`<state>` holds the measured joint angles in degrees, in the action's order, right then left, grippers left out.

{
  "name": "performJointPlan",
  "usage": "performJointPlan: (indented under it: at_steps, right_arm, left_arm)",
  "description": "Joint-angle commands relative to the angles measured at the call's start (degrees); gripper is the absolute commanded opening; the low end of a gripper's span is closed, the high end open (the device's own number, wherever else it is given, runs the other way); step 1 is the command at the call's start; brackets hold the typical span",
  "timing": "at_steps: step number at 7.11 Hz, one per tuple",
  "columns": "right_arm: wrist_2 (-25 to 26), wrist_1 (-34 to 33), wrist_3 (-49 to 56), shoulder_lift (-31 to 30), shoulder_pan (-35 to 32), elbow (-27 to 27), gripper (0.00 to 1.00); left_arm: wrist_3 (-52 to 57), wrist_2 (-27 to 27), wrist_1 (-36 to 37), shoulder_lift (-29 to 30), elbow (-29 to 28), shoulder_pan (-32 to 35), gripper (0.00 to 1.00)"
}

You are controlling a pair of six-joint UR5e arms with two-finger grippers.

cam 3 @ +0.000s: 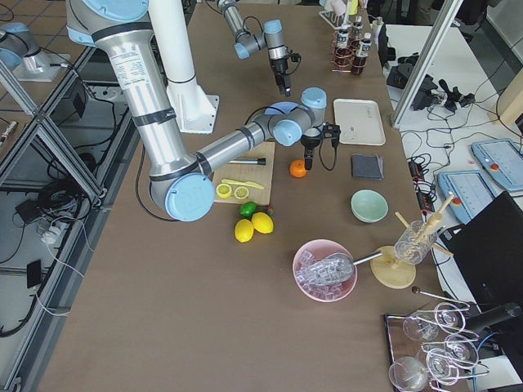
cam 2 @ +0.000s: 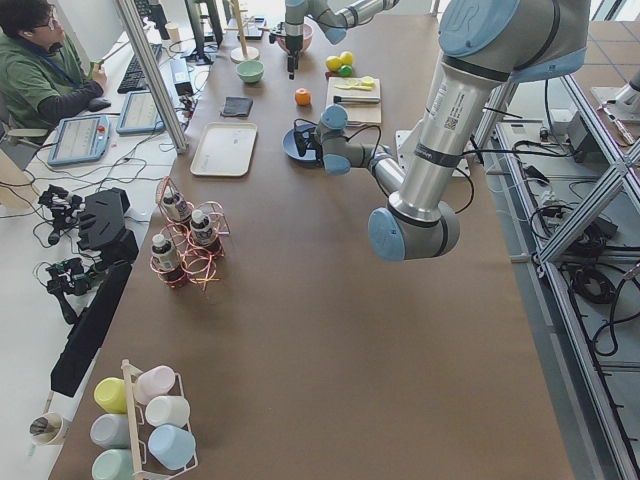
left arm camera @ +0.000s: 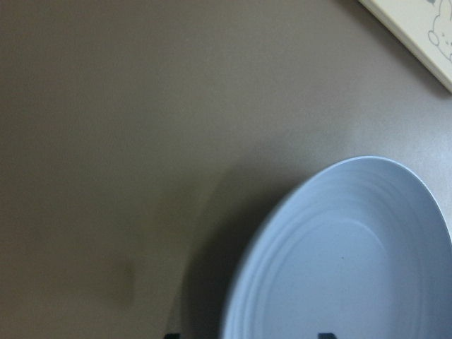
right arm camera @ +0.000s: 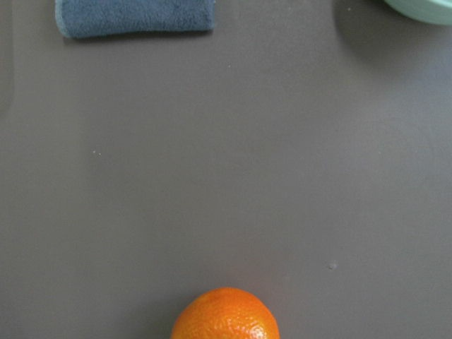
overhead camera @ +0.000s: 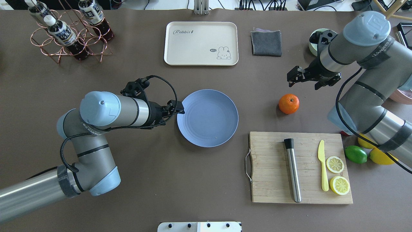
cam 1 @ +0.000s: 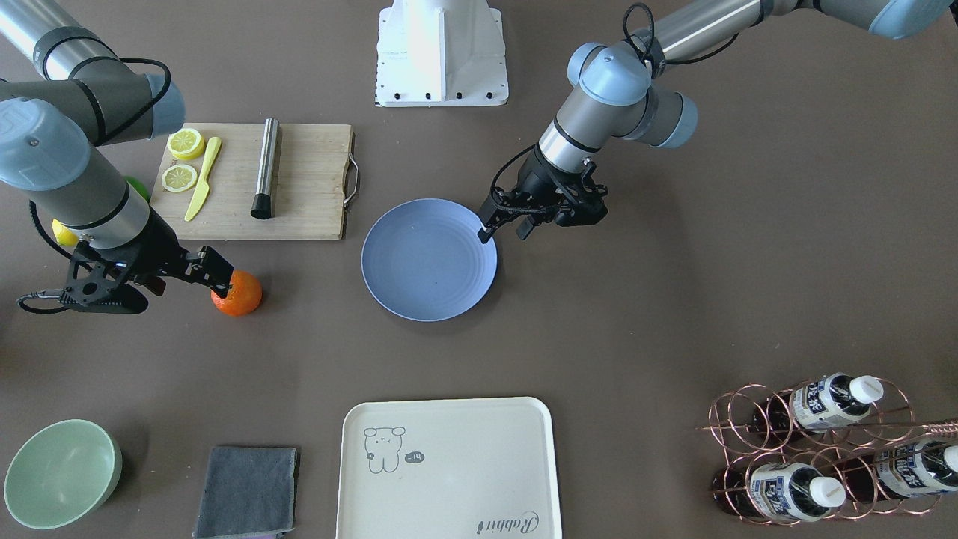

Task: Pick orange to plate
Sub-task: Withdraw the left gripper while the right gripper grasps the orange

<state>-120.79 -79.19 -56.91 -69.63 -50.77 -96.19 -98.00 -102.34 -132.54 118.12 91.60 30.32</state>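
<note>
The orange [overhead camera: 288,103] lies on the brown table between the cutting board and the grey cloth, and it shows at the bottom edge of the right wrist view [right arm camera: 224,314]. My right gripper [overhead camera: 305,80] hangs open just beyond it, on the far side from the robot, with nothing between its fingers; from the front [cam 1: 183,277] one finger overlaps the fruit. The pale blue plate [overhead camera: 207,118] rests mid-table with nothing on it. My left gripper [overhead camera: 175,109] is open at the plate's left rim [left arm camera: 240,282], which runs between the two fingertips.
A wooden cutting board [overhead camera: 273,167] carries a steel cylinder [overhead camera: 292,170], a yellow knife [overhead camera: 323,169] and two lemon halves [overhead camera: 337,175]. A lime [overhead camera: 355,154] and lemons lie beside it. Further off: cream tray [overhead camera: 201,43], grey cloth [overhead camera: 266,42], mint bowl [cam 1: 60,473], bottle rack [overhead camera: 69,30].
</note>
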Motion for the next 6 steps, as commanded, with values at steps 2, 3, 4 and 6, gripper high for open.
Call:
performJointPlan:
  at_steps: [2,3,4,6]
  right_arm:
    - [2.5,0.1,0.0,1.4,3.7,2.8,1.0]
    - [2.6,1.7,0.0,1.6,4.0,4.3,1.0]
    - [2.7,3.2,0.0,1.6,4.4,5.7,1.0]
    - [2.5,3.7,-1.4,1.4,4.8,5.9,1.0]
  left_arm:
    - [14.4,-3.7,0.3,-4.5,3.6,6.0,0.98]
    - [22.2,-9.0,0.3,-6.3,3.8,10.9,0.98]
    - [26.5,-11.3,3.3,-6.6,4.0,14.6,0.98]
    - [41.9,-14.9,10.9,-8.2,7.4,21.8,0.98]
